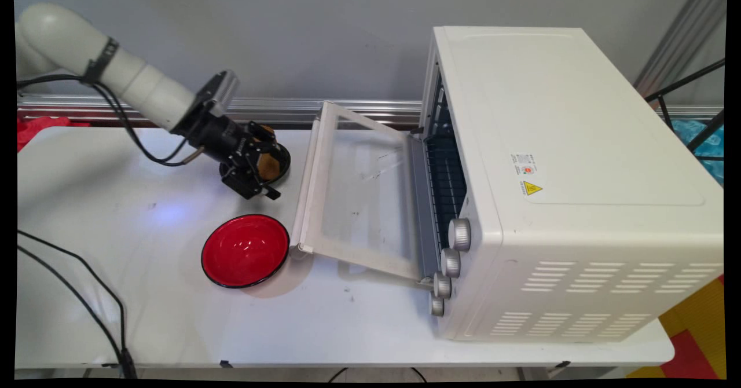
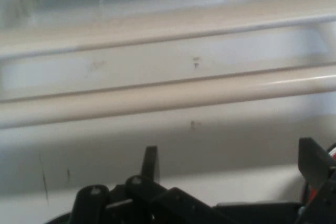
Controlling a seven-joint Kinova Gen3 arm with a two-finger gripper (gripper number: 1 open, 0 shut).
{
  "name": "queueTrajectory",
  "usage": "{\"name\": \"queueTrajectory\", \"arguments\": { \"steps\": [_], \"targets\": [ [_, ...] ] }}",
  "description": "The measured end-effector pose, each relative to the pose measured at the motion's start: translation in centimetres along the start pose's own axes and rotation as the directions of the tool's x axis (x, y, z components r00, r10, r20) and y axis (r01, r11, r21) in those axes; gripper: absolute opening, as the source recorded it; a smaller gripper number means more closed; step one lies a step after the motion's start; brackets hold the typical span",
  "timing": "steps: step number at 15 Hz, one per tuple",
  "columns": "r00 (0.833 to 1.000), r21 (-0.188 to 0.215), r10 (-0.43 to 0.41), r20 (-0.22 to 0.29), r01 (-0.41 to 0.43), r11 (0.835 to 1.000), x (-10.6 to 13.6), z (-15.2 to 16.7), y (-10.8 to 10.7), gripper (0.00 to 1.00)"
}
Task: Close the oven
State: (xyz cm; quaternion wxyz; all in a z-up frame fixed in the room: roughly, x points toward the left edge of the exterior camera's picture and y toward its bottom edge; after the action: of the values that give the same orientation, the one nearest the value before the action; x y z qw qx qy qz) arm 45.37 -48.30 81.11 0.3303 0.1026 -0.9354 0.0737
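A: What is the claw (image 1: 261, 186) doing?
B: Its fingers (image 2: 151, 162) stand wide apart, grasping nothing, low over a black dish (image 1: 282, 162) holding something brown.

A: What surrounds it?
B: A white toaster oven (image 1: 567, 191) with its glass door (image 1: 362, 194) dropped open just beside the claw, and a red bowl (image 1: 245, 251) nearer the tabletop's (image 1: 116, 272) front.

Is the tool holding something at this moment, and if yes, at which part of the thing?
Nothing is held. The tool is open, just above a black dish with something brown in it, left of the oven door.
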Motion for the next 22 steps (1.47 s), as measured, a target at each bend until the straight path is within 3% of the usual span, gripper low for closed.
{"name": "queueTrajectory", "arguments": {
  "steps": [9,10,22],
  "targets": [
    [0.999,-0.042,0.053,0.009,-0.053,0.998,-0.2,3.7,-2.6,1.0],
    [0.999,-0.047,0.051,0.009,-0.05,0.998,-0.2,3.9,-2.7,0.0],
    [1.0,-0.075,0.002,0.0,-0.002,0.997,0.0,5.7,-3.5,0.0]
  ]
}}
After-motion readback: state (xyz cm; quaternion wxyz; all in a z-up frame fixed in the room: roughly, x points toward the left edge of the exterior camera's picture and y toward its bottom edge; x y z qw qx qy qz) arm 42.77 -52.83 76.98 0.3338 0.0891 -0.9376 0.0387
